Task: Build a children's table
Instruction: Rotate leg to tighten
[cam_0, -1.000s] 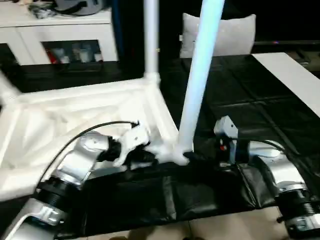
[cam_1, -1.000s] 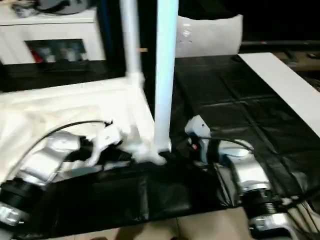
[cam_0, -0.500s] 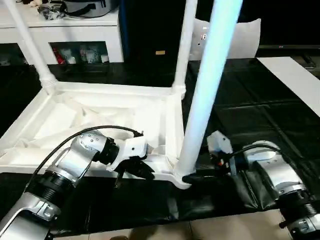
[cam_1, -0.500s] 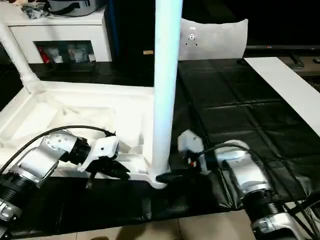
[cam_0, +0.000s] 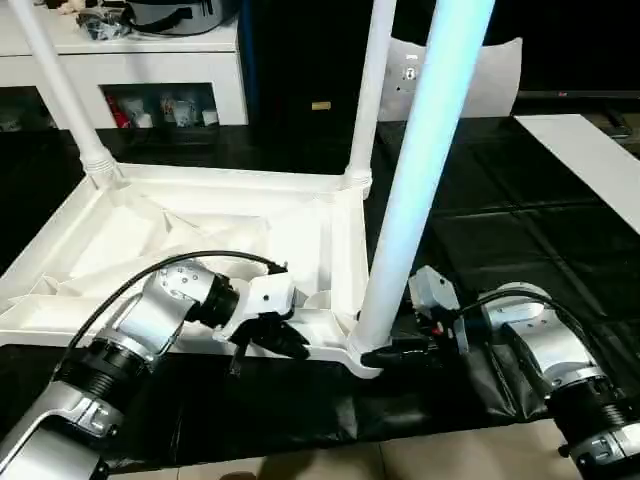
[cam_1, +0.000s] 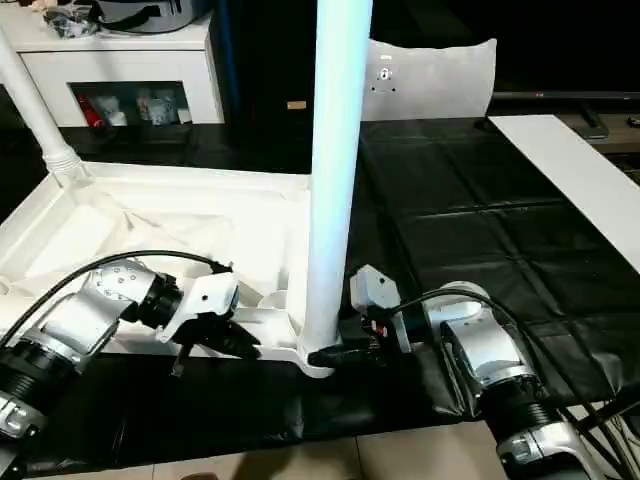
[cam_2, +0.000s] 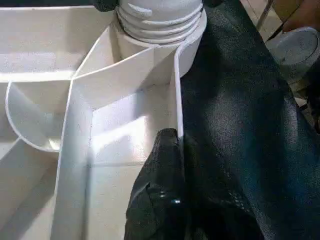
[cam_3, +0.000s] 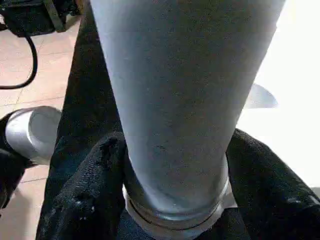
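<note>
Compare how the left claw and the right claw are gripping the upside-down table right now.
The left claw pinches the thin edge wall of the tabletop, while the right claw clamps the base of the near leg. The left claw's fingers sit close together on flat plastic; the right claw's fingers spread around a round tube. Both rest low, by the same near corner socket.

A black quilted mat (cam_0: 500, 220) covers the work table, with beige tile (cam_1: 400, 455) showing at its near edge. Behind stands a white cabinet (cam_0: 150, 60) — clutter on top, small items in its open shelf. A white cushion (cam_1: 430, 80) leans against the dark backdrop; 1 white board (cam_0: 590, 150) lies alongside the mat.
</note>
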